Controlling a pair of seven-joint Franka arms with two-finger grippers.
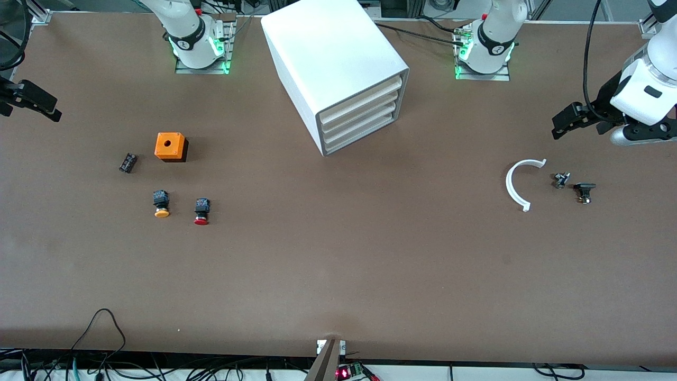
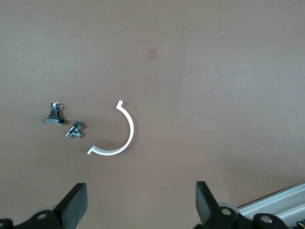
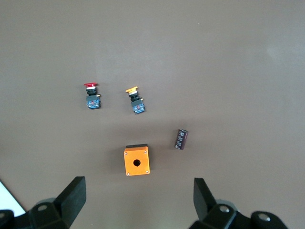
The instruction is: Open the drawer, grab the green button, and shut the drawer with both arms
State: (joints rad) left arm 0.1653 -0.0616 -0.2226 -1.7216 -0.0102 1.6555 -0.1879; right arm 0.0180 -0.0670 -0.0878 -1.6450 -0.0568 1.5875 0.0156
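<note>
The white cabinet (image 1: 328, 53) stands at the middle of the table between the two arm bases. Its lowest drawer (image 1: 365, 133) is shut, like the three above it. The green-capped button is hidden from every view. My left gripper (image 1: 561, 123) hangs open and empty over the left arm's end of the table; in the left wrist view (image 2: 140, 200) its black fingers stand wide apart above bare table. My right gripper (image 1: 33, 101) hangs open and empty over the right arm's end; in the right wrist view (image 3: 139, 200) its fingers stand wide apart.
Toward the right arm's end lie an orange box (image 1: 170, 146) (image 3: 137, 161), a small black part (image 1: 127, 162), a yellow-capped button (image 1: 161, 203) and a red-capped button (image 1: 201, 211). Toward the left arm's end lie a white curved strip (image 1: 515, 185) (image 2: 125, 133) and two small parts (image 1: 560, 180) (image 1: 584, 190).
</note>
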